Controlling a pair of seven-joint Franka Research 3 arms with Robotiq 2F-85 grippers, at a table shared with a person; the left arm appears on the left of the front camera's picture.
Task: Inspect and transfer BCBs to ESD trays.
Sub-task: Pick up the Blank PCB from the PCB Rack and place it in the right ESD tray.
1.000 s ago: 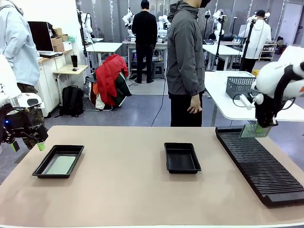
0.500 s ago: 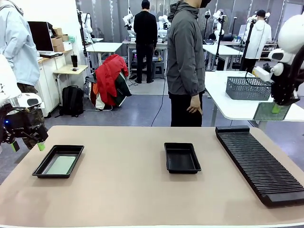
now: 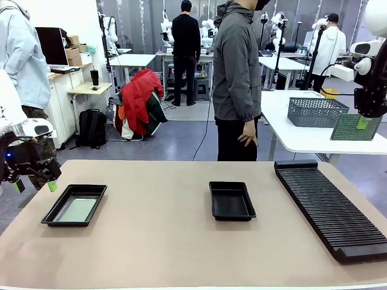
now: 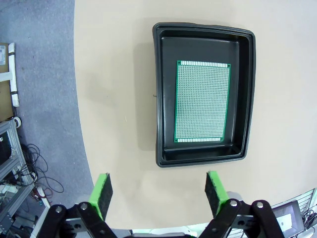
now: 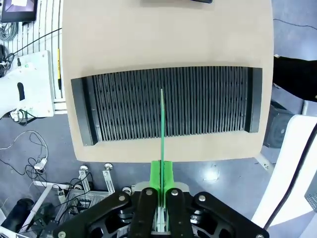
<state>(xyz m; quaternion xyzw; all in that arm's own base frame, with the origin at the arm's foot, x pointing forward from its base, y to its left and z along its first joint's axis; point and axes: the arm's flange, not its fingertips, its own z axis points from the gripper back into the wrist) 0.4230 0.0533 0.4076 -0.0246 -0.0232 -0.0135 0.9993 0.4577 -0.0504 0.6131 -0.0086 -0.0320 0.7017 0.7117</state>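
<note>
My right gripper [image 3: 361, 122] hangs high at the far right, above the rack, shut on a green BCB [image 3: 354, 127] held upright. In the right wrist view that BCB [image 5: 162, 126] shows edge-on between the shut green pads [image 5: 156, 174]. A second BCB [image 4: 202, 101] lies flat in the left ESD tray [image 4: 163, 134], which sits at the table's left [image 3: 53, 212]. My left gripper [image 3: 35, 185] hovers open off the table's left edge; its fingers [image 4: 102, 191] hold nothing. The middle ESD tray [image 3: 231, 200] holds no board.
A long black slotted rack [image 3: 329, 205] runs along the table's right side. A person in a grey jacket [image 3: 236, 78] stands at the far edge. A grey wire-mesh basket [image 3: 311, 112] rests on a white table behind.
My right gripper has lifted the BCB up out of the rack and carried it higher and to the right. The left arm has stayed still.
</note>
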